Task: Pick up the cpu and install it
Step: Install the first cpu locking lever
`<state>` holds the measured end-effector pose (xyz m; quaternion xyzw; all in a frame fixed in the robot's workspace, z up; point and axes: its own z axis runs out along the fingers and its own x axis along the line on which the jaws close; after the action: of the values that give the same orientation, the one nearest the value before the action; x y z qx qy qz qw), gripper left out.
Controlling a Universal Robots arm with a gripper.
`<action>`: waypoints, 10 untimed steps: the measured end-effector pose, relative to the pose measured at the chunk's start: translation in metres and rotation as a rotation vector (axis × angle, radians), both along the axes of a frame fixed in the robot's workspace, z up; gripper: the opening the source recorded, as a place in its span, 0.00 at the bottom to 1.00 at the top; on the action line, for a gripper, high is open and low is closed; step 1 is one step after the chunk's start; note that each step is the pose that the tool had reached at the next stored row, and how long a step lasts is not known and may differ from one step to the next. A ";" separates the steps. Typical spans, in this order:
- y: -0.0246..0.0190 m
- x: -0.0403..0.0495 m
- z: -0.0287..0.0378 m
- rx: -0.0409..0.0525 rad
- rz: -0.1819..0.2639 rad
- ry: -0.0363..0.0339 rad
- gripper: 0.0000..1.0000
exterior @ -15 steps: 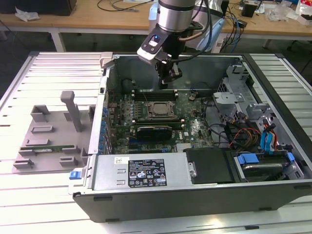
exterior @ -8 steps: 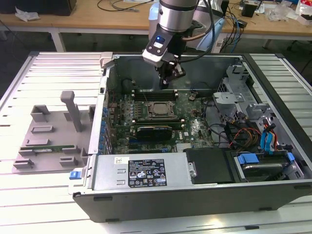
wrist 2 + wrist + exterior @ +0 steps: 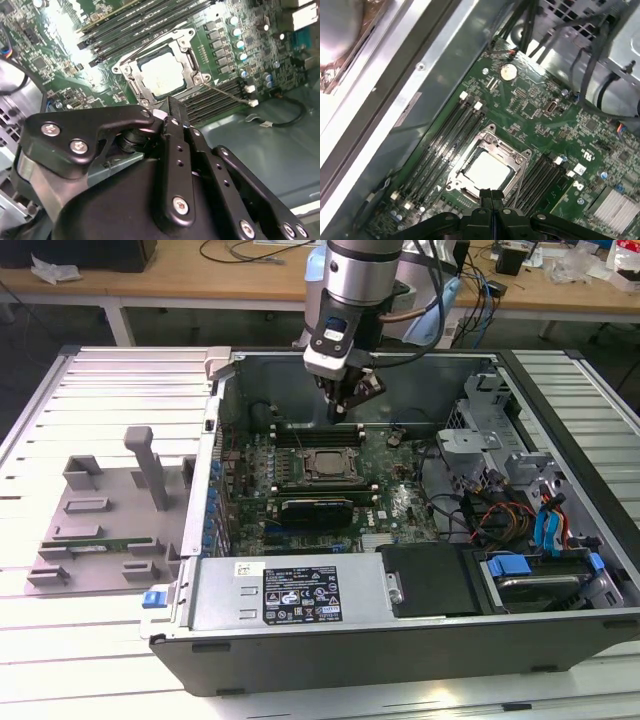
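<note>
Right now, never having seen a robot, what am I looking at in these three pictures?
The grey column in the exterior view is a robot arm. Its black two-fingered hand hangs inside an open computer case lying on a slatted white table. That picture comes from a camera off the arm. Both wrist views come from cameras riding on the arm, looking past the hand at the green motherboard. The silvery square there is the cpu, sitting in its metal socket frame. The hand is shut and holds nothing. On the exterior view's left, a grey tray carries a narrow green memory stick.
</note>
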<state>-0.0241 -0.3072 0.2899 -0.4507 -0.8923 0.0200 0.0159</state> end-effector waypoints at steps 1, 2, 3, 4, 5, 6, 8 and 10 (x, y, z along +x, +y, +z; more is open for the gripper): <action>0.0000 0.0000 0.0000 0.0000 0.013 0.0000 0.11; 0.0000 0.0000 0.0000 0.0000 0.033 0.0000 0.11; 0.0000 0.0000 0.0000 0.0000 0.064 0.0000 0.11; 0.0000 0.0000 0.0000 0.0000 0.083 0.0000 0.11; 0.0000 0.0000 0.0000 0.0001 0.119 0.0000 0.11; 0.0000 0.0000 0.0000 0.0000 0.144 0.0000 0.11; 0.0000 0.0000 0.0000 0.0000 0.190 -0.0001 0.11; 0.0000 0.0000 0.0000 0.0000 0.225 0.0000 0.11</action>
<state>-0.0241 -0.3072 0.2899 -0.3479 -0.9372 0.0216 0.0135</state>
